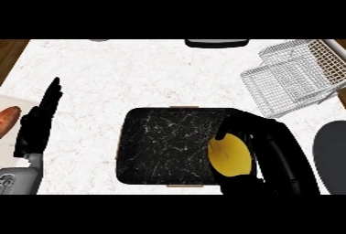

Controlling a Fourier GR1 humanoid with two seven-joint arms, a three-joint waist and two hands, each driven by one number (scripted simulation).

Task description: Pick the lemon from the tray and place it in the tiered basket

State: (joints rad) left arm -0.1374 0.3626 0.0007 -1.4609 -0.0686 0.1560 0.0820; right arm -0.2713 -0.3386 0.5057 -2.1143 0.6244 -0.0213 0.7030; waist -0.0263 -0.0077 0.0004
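Now: right hand [260, 137] curled round lemon [229, 157] | over tray [155, 146]

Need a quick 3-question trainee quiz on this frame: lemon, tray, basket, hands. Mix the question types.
1. True or false: the lemon already lies in the white wire tiered basket.
2. Which hand is curled round the lemon?
A. left hand
B. right hand
C. neither
3. Fill in: the lemon is over the ___ edge of the black tray.

Key:
1. False. It is at the tray, and the basket stands apart at the counter's far right.
2. B. The right hand wraps it; the left hand rests open at the view's left, fingers straight.
3. Right.
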